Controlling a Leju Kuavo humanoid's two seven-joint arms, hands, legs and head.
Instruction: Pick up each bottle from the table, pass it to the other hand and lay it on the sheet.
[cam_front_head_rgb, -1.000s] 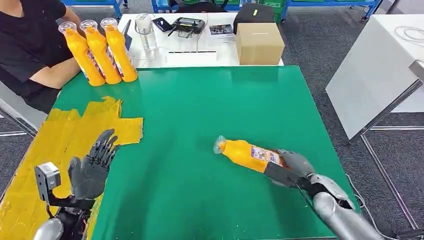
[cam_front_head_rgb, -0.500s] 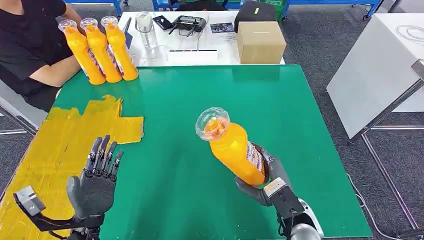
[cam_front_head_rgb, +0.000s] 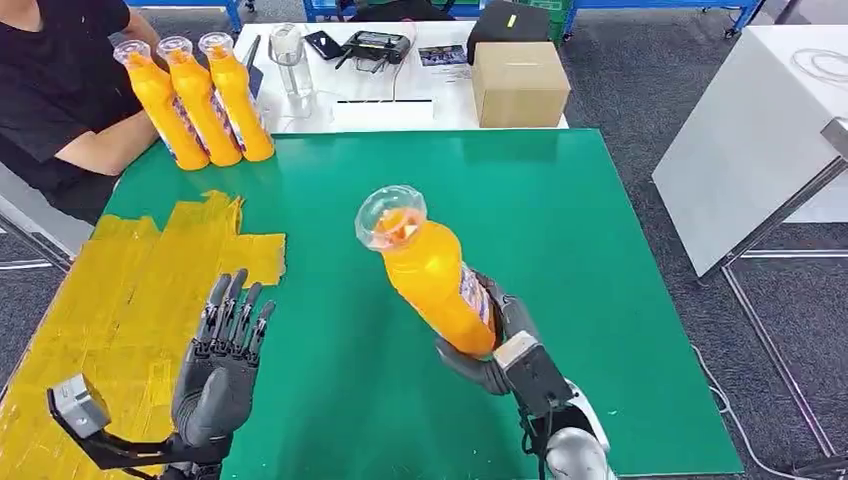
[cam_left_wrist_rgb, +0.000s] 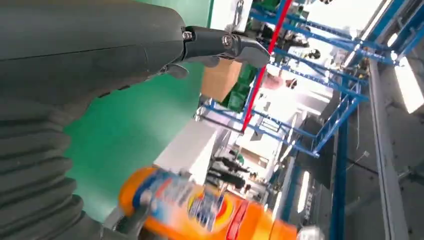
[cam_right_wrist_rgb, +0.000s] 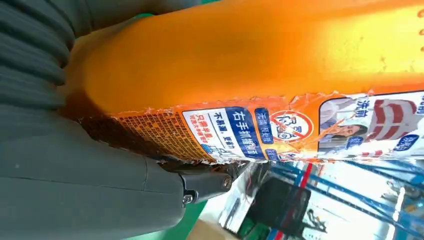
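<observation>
Orange plastic bottle (cam_front_head_rgb: 432, 272) with clear cap: we are gripping its base in right hand (cam_front_head_rgb: 495, 345), raised off table. Left hand (cam_front_head_rgb: 222, 362) waiting empty, fingers spread, well apart. Handover and laying on yellow sheet (cam_front_head_rgb: 110, 310) remaining; three bottles (cam_front_head_rgb: 198, 98) waiting.

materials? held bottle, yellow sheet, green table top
Held bottle: looks like orange plastic with a clear cap and a glossy printed label that is wrinkled and torn at the edge, in the right hand.
Yellow sheet: seems thin paper or film; creased, ragged edges, matte.
Green table top: smooth, matte-to-satin surface; material can't be told, possibly a mat or laminate.
</observation>
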